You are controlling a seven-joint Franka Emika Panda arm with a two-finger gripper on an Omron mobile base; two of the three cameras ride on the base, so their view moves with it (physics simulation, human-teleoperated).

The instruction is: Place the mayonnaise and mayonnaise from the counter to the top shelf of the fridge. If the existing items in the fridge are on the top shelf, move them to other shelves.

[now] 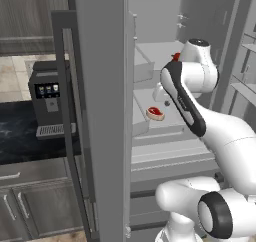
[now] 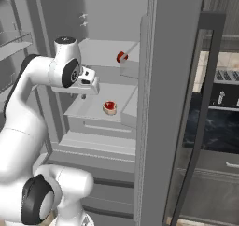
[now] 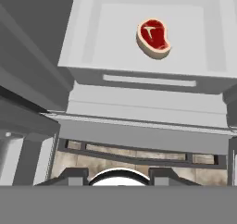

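The fridge stands open in front of me. On its top shelf [image 2: 100,52] sits a small round red vegetable [image 2: 122,57], partly behind my arm in the left base view [image 1: 176,56]. One shelf lower [image 3: 92,42] lies the raw steak [image 3: 154,39] [image 2: 109,107] [image 1: 155,113], red with a white rim. My gripper [image 2: 83,97] points down, a little above that lower shelf's front edge and on the near-left side of the steak. It looks open, and I see nothing in it. The mayonnaise jars are out of view. The black counter [image 1: 20,131] lies beyond the door.
The thick grey fridge door [image 1: 102,111] [image 2: 172,103] stands edge-on between the fridge interior and the counter. A dark coffee machine [image 1: 47,98] sits on the counter. Door racks [image 2: 14,38] line the opposite side. Stepped lower shelves [image 2: 100,141] run beneath my hand.
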